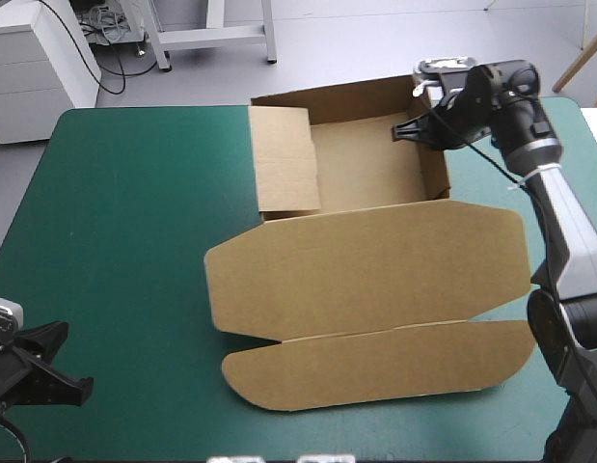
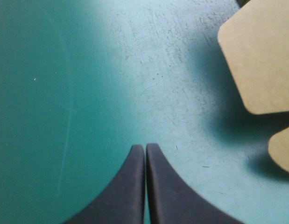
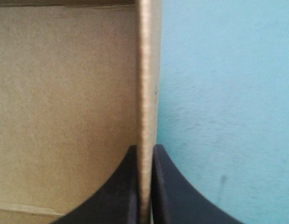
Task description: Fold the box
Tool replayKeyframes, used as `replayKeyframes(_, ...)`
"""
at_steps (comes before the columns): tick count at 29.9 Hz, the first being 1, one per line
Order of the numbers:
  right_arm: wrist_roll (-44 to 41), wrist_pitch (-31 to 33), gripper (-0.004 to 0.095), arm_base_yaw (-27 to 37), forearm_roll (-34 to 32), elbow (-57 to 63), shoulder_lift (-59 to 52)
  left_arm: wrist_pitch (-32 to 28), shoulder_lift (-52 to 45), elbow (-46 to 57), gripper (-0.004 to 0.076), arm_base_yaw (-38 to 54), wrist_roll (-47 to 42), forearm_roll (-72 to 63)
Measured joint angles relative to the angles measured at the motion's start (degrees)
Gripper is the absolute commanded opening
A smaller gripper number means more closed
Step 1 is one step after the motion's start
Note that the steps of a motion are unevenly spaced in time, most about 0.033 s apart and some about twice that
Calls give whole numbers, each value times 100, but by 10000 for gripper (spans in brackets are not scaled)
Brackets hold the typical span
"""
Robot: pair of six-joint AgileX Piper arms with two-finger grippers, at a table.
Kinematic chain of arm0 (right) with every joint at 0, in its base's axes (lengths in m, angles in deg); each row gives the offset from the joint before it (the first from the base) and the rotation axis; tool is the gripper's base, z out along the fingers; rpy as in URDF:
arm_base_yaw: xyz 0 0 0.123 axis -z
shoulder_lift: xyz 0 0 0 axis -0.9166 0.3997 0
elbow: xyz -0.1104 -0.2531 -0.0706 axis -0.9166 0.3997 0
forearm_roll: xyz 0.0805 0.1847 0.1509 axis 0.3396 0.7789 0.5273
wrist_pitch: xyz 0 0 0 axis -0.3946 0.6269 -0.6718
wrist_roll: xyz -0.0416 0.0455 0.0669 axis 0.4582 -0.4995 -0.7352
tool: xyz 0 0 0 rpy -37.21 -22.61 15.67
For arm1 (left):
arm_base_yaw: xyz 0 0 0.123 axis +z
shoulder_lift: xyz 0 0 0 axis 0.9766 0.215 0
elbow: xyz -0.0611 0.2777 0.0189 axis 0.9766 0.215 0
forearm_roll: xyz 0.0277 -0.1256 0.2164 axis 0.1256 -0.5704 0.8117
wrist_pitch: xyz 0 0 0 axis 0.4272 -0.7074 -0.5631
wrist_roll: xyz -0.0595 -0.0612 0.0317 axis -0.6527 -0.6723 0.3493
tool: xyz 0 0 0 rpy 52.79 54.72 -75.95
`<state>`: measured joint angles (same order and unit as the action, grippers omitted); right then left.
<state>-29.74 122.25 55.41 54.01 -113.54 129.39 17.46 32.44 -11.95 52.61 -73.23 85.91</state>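
The brown box (image 1: 366, 241) lies mid-table as an open tray at the far side, its lid and front flap spread flat toward the near edge. The left inner flap (image 1: 284, 159) is folded in over the tray. My right gripper (image 1: 420, 125) sits at the tray's right wall (image 3: 146, 93), which stands upright between its black fingers (image 3: 121, 191); it is shut on that wall. My left gripper (image 2: 145, 149) rests shut over bare teal-green cover near the table's near left corner (image 1: 38, 371), with two rounded lid corners (image 2: 258, 51) ahead of it to one side.
A white cabinet (image 1: 38, 58) stands beyond the table's far left corner. Teal-green cover (image 1: 115, 222) lies bare left of the box. A narrow strip of cover shows right of the tray wall (image 3: 228, 116).
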Motion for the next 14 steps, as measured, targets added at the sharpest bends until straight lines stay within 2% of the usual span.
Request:
replayKeyframes(4,12,48,-4,571,-423,-8,-236,0,0,0,-10,0,0,0)
replayKeyframes(14,135,11,-4,2292,-922,-2,-61,0,0,0,-10,0,0,0)
